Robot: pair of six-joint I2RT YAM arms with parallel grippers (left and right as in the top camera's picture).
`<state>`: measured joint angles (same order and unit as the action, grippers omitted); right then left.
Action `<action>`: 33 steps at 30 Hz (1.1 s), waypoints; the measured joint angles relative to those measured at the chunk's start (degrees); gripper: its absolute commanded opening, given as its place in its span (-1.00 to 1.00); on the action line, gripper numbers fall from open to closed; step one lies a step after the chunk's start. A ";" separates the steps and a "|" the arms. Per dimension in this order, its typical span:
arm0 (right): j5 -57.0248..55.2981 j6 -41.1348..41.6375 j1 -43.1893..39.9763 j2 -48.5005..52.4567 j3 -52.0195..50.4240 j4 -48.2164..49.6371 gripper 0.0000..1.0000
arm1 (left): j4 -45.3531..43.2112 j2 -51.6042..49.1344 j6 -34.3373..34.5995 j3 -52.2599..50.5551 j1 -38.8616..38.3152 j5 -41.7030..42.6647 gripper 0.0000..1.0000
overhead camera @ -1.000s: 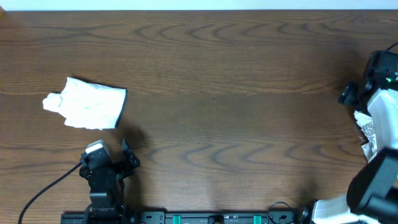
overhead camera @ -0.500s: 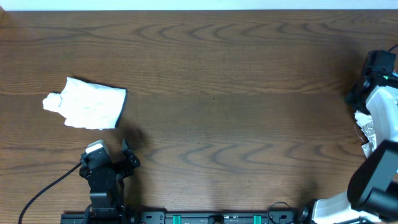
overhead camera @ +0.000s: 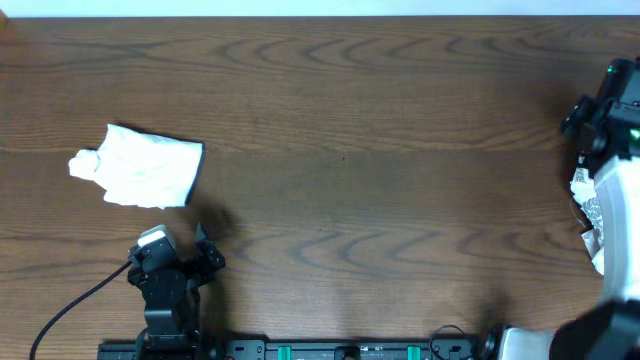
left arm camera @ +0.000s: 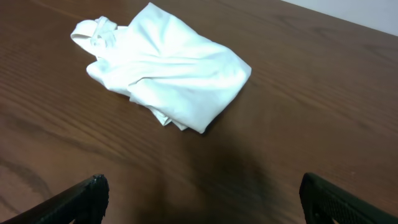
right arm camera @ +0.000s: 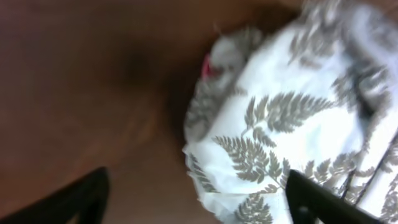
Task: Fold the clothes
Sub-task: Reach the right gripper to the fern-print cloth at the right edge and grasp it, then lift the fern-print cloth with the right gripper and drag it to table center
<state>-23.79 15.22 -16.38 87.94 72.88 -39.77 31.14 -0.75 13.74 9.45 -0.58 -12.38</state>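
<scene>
A plain white garment (overhead camera: 140,166) lies folded at the table's left; it also shows in the left wrist view (left arm camera: 165,65). My left gripper (overhead camera: 188,262) sits near the front edge, just below that garment, jaws open and empty (left arm camera: 199,199). The cream-white fern-print garment (overhead camera: 592,215) is bunched at the table's right edge, partly hidden by my right arm. In the right wrist view it (right arm camera: 292,124) fills the right half. My right gripper (right arm camera: 199,202) hangs over its left edge, open and empty. No black garment is in view.
The brown wood table (overhead camera: 380,170) spans the view. A pale strip runs along the far edge (overhead camera: 320,6). The arm bases and a cable (overhead camera: 70,310) line the front edge.
My right arm has moved up and to the right along the table's right edge, showing more of the fern garment. The left arm and white garment have not moved.
</scene>
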 measured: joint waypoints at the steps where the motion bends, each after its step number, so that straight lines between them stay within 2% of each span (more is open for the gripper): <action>1: -0.17 0.02 -0.39 1.75 -0.31 0.00 0.98 | 0.00 0.00 0.00 0.00 0.00 0.00 0.96; 7: -0.50 0.09 -2.62 12.76 -1.51 -0.76 0.99 | 0.02 0.00 0.00 0.00 0.00 0.02 0.96; 9: -1.22 0.70 -3.10 14.75 -1.53 -0.81 0.83 | 0.00 0.00 0.00 0.00 0.00 0.00 0.96; 11: -1.88 1.07 -3.74 15.78 -1.53 -1.03 0.40 | 0.00 0.00 0.00 0.00 0.00 0.00 0.96; 13: -2.32 1.90 -4.35 16.33 -1.55 -1.51 -0.49 | 0.00 0.00 0.00 0.00 0.00 0.00 0.96; 15: -2.86 2.69 -4.94 16.50 -1.55 -2.14 -0.92 | 0.00 0.00 0.00 0.00 0.00 0.00 0.96; 20: -2.05 4.15 -4.87 14.45 -1.55 -2.67 -0.97 | 0.02 0.00 0.00 0.00 0.00 0.02 0.96; 24: 1.92 3.78 -2.16 6.40 -1.25 -2.45 -0.97 | 0.02 0.00 0.00 0.00 0.00 0.00 0.96; 27: 9.79 1.60 0.70 -1.44 0.20 0.39 -0.97 | 0.00 0.00 0.00 0.00 0.00 0.00 0.96; 33: 31.69 -1.60 9.18 -14.32 2.49 12.61 -0.97 | 0.02 0.00 0.00 0.00 0.00 0.00 0.96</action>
<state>7.90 13.63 -7.20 73.63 75.37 -27.16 31.16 -0.75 13.74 9.45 -0.58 -12.38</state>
